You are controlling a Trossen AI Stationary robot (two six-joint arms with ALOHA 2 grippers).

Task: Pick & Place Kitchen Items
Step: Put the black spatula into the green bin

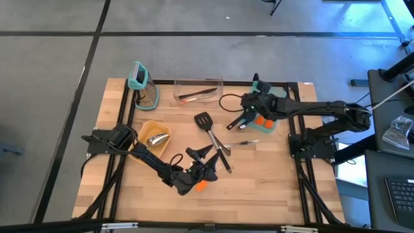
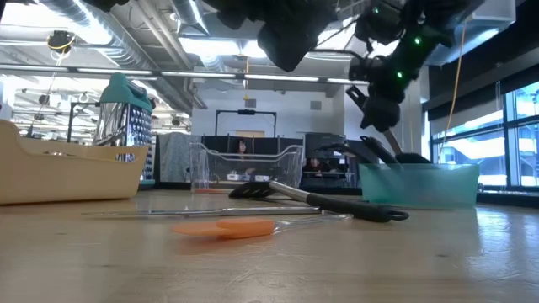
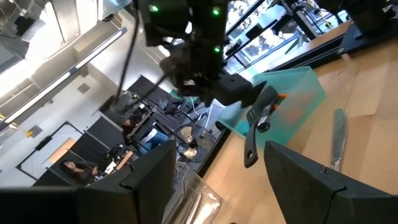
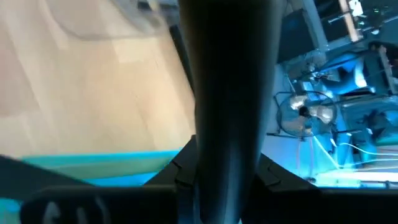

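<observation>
right arm lowering a black utensil into the teal bin
we keep the right gripper (image 1: 248, 118), fingers clamped on the black utensil (image 1: 238, 122), centre right, lowering it straight into the teal bin (image 1: 270, 123); left gripper (image 1: 206, 163) waits wide, lower centre.

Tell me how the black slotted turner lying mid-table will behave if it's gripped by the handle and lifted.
The black slotted turner probably lifts stiffly; its handle looks like rigid metal. Its wide head may droop the head end if it is gripped far back. Lying flat against other utensils, it may drag them along.
</observation>
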